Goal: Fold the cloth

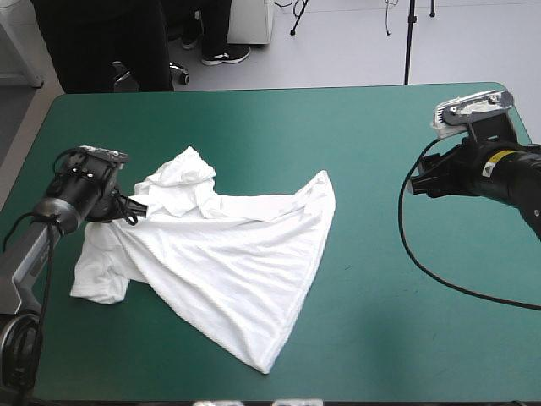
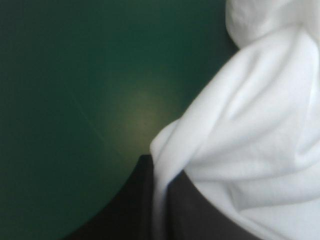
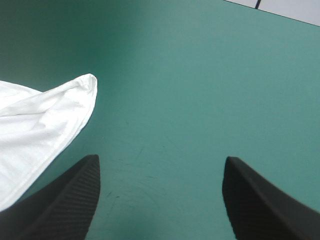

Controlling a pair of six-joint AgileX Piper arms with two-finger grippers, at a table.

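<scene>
The white T-shirt lies half spread on the teal-green cover, bunched at its far left and running to a point near the front edge. At the shirt's left edge my left gripper is shut on a fold. In the left wrist view the white cloth passes between the two black fingers of that gripper and drapes ahead and to one side. My right gripper stands open over bare cover at the table's right side. In its own view the right gripper holds nothing, and a corner of the shirt lies beyond one finger.
Bare teal-green cover stretches between the shirt and the right arm. More bare cover lies along the far edge.
</scene>
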